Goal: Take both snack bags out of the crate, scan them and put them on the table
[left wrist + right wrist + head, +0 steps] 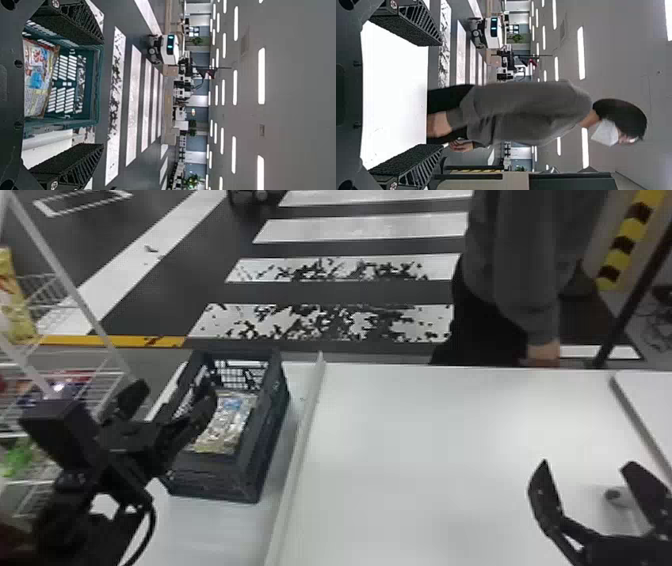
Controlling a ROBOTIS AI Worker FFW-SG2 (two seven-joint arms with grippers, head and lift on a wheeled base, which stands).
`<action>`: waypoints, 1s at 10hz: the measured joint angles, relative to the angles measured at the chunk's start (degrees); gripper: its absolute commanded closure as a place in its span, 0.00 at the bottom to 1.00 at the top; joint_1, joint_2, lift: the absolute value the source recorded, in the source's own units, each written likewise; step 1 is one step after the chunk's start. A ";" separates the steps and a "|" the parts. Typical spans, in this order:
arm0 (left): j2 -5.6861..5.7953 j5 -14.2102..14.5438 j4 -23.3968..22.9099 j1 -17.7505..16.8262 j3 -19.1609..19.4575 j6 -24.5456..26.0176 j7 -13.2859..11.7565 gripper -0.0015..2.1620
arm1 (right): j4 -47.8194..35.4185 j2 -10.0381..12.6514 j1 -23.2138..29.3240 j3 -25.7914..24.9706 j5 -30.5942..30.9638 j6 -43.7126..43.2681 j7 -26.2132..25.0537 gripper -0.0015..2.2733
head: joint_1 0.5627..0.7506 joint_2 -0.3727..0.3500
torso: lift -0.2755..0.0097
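Probably at unloading step: snack bag point(227, 422) inside crate point(210, 480) (second bag indistinguishable), left gripper point(170, 394) spread nearby, right gripper point(587, 464) spread over worktop point(425, 450). Next, likely requires lowering left gripper, then pinching bag.

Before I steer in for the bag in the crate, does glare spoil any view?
Head view: soft glare on the table, but the snack bag stays readable as a shape; left wrist view: bright ceiling lights, bag's printed colours still clear; right wrist view: tabletop washed out to plain white.
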 measured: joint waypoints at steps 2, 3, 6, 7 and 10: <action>1.56 1.90 0.50 -6.32 1.08 10.90 -0.29 0.04 | -0.05 -0.01 0.02 0.39 0.17 0.15 0.00 0.03 | 0.70 0.77 | 0.64; 1.80 2.65 1.12 -9.34 1.74 15.15 -0.34 0.04 | -0.06 -0.06 0.02 0.69 0.32 0.31 0.00 0.03 | 0.70 0.79 | 0.64; 3.87 4.21 6.15 -18.55 1.89 28.47 -1.60 0.04 | -0.16 -0.38 0.35 1.06 0.51 0.59 0.00 0.03 | 0.70 0.81 | 0.64; 4.35 4.45 8.22 -21.42 1.67 32.90 -2.24 0.04 | -0.23 -0.62 0.50 1.20 0.51 0.71 0.00 0.03 | 0.70 0.82 | 0.64; 5.34 4.20 14.59 -28.43 0.69 40.93 -4.41 0.04 | -0.24 -1.28 0.46 2.13 0.53 1.32 0.00 0.03 | 0.70 0.83 | 0.64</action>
